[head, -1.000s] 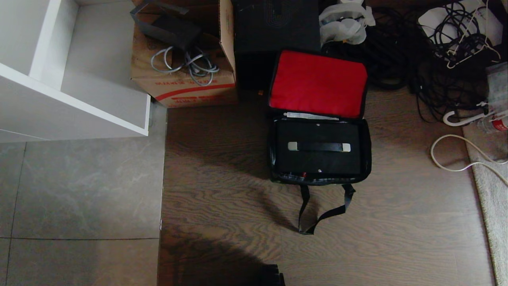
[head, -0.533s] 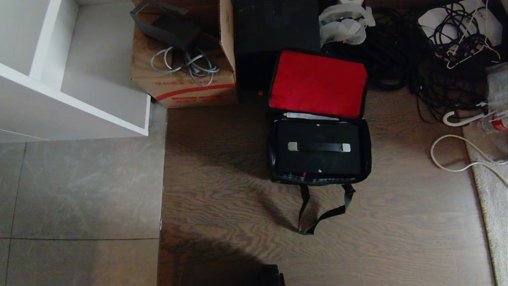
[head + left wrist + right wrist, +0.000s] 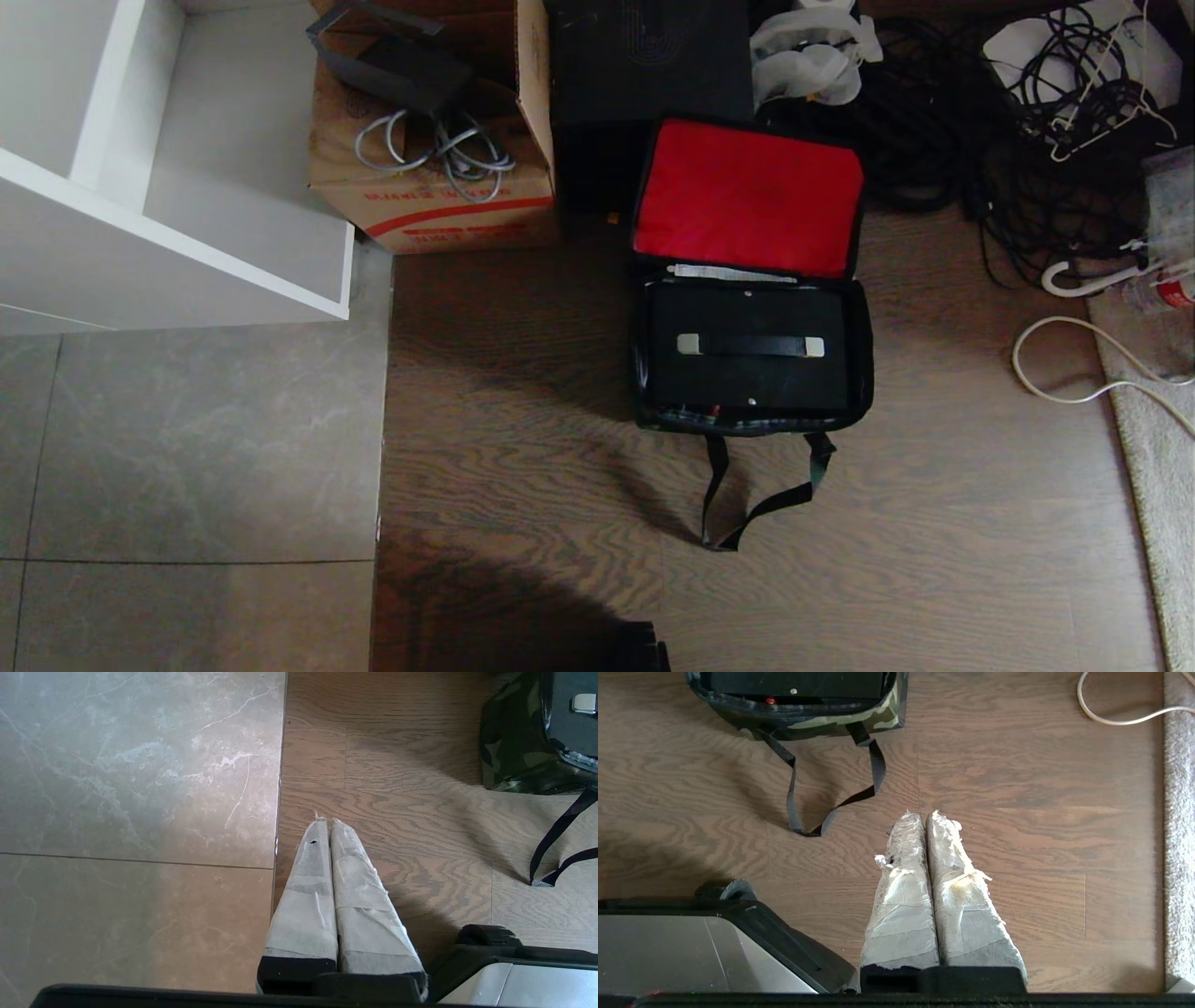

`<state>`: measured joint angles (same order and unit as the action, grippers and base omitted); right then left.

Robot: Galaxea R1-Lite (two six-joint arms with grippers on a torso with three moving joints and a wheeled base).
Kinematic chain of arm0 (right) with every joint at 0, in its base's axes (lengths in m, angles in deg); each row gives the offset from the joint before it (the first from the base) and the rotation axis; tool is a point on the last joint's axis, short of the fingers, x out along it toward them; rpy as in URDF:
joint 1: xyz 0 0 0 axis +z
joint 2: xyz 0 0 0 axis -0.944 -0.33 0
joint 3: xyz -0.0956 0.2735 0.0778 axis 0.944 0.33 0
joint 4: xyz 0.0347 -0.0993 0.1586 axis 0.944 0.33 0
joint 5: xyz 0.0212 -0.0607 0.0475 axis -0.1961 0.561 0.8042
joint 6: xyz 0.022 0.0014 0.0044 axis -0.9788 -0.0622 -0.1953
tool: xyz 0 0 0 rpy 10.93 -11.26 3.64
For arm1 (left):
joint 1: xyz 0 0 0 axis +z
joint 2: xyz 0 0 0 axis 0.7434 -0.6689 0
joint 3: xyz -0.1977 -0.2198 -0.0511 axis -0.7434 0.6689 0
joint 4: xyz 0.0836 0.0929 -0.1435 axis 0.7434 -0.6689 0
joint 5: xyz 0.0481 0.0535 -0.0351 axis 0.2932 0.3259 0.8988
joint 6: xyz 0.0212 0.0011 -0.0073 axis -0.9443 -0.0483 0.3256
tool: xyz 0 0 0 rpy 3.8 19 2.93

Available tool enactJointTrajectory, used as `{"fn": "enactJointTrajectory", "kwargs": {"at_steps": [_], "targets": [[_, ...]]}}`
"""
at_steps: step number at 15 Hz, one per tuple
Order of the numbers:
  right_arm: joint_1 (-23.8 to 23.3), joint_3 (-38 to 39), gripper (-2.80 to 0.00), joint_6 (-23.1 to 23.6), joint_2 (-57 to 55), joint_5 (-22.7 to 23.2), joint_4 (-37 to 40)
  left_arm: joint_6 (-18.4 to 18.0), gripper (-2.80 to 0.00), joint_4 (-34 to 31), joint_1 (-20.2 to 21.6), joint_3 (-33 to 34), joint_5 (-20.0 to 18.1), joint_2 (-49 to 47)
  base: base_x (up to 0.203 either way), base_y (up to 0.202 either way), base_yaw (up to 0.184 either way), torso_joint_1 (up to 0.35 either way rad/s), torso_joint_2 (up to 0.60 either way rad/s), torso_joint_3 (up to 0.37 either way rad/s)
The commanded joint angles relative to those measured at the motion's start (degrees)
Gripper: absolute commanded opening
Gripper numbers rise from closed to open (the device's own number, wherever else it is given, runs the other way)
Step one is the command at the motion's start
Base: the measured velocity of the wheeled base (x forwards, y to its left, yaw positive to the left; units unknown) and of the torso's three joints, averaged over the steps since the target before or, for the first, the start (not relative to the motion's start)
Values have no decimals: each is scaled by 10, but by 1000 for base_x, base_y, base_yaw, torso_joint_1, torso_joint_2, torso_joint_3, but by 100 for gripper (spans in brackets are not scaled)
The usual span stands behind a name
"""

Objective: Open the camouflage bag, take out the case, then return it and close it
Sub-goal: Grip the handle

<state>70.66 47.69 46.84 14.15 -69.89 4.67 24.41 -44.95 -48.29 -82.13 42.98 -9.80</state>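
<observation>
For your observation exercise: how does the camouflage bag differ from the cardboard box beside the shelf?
The camouflage bag is soft fabric with a red-lined lid thrown open; the cardboard box is stiff brown card with a red stripe. The bag holds a black case with a handle; the box holds loose grey cables. Both stand open on the floor.

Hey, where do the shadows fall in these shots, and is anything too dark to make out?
Head view: a broad shadow crosses the wood floor left of the bag; the case reads nearly black. Left wrist view: the tile is brightly lit. Right wrist view: shadow beside the strap.
</observation>
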Motion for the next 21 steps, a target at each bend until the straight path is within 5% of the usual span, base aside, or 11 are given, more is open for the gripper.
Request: {"fn": "enactJointTrajectory", "kwargs": {"at_steps": [1,21], "targets": [[0,2,-280,-1,9,0,-5,0,-280,0,-1,5,0,0,0,0,0,0,0,0],[0,5,-280,-2,9,0,-15,0,-280,0,0,5,0,0,0,0,0,0,0,0]]}}
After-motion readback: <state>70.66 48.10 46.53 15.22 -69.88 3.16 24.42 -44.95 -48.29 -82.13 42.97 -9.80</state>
